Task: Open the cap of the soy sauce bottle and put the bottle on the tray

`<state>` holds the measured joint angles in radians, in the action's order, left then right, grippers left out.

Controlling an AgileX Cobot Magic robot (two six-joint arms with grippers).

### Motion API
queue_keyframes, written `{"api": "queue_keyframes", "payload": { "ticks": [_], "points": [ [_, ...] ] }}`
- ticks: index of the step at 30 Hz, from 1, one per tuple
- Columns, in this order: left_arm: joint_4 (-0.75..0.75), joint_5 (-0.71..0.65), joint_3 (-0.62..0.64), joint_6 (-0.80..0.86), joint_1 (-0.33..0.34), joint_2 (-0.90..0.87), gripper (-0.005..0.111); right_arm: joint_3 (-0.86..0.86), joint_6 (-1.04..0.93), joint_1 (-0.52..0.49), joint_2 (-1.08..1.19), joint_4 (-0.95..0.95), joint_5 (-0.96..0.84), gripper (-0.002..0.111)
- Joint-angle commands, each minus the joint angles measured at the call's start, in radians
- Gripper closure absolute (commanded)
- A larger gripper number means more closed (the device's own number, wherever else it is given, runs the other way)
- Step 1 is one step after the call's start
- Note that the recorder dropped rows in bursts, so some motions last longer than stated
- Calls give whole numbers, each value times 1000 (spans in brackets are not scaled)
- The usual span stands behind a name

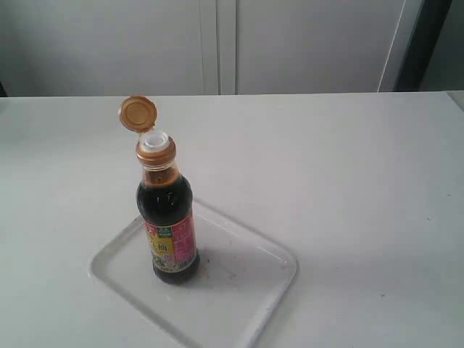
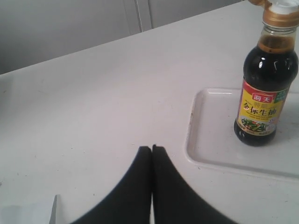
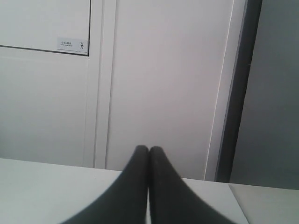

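The soy sauce bottle (image 1: 168, 221) stands upright on the white tray (image 1: 246, 286), near its left part. Its orange-gold cap (image 1: 138, 114) is flipped open and tilted back on its hinge, baring the white spout (image 1: 154, 141). The left wrist view shows the bottle (image 2: 265, 91) on the tray (image 2: 205, 140), with my left gripper (image 2: 152, 148) shut and empty over bare table, well short of the tray. My right gripper (image 3: 149, 149) is shut and empty, facing the wall beyond the table. Neither gripper appears in the exterior view.
White table (image 1: 348, 181) all around the tray. A white wall with panel seams (image 1: 217, 43) stands behind it, with a dark vertical strip (image 1: 424, 43) at the far right. A pale object (image 2: 28, 212) lies at the edge of the left wrist view.
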<state>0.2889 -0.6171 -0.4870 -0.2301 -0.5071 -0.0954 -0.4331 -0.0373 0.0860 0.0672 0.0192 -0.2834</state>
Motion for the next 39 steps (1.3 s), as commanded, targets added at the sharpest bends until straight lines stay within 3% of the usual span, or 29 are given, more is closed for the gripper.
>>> {"api": "queue_keyframes", "payload": {
  "ticks": [1, 4, 7, 9, 13, 19, 32, 39],
  "points": [
    [-5, -4, 3, -9, -4, 8, 107, 3, 5, -8, -6, -1, 0, 108],
    [-22, 50, 9, -9, -4, 8, 107, 3, 5, -8, -6, -1, 0, 108],
    [-172, 153, 44, 168, 20, 8, 107, 3, 5, -8, -6, -1, 0, 108],
    [-251, 233, 93, 248, 75, 8, 107, 3, 5, -8, -6, -1, 0, 108],
    [-358, 346, 186, 291, 248, 10, 107, 3, 5, -8, -6, -1, 0, 108],
    [-349, 409, 291, 258, 360, 21, 107, 3, 5, -8, -6, -1, 0, 108],
    [-338, 395, 422, 223, 426, 95, 107, 3, 5, -8, -6, -1, 2, 108],
    [-338, 407, 487, 223, 425, 95, 107, 3, 5, -8, -6, -1, 0, 108]
  ]
}}
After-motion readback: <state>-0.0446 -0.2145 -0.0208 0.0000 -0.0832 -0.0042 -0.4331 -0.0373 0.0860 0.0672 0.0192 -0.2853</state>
